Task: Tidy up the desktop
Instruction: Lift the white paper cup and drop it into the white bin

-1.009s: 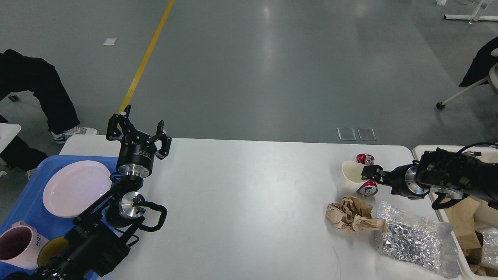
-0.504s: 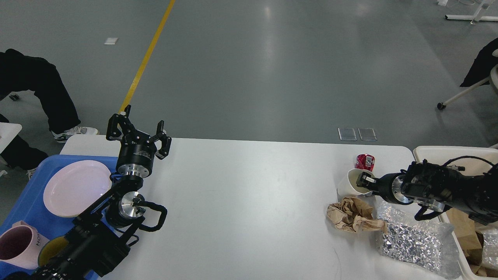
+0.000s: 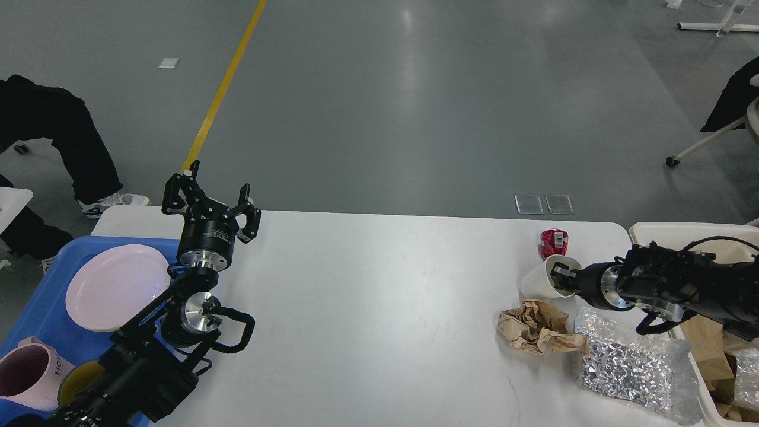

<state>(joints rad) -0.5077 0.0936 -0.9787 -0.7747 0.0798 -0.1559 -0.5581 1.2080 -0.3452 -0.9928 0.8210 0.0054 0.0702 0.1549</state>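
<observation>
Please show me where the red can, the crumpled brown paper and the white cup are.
red can [image 3: 554,241], head view, label side.
crumpled brown paper [image 3: 536,326], head view, its middle.
white cup [image 3: 536,283], head view, outer wall.

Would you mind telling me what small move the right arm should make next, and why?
Probably lift the cup and carry it right toward the bin: the right gripper is at the cup's rim, one finger apparently inside, and the bin already holds paper waste.

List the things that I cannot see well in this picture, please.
1. Right gripper fingertips, head view: inside the paper cup, so its grip is unclear.
2. Red can: lower part behind the cup.
3. Bin: cut off by the right edge.
4. Mug: cut off by the left edge.
</observation>
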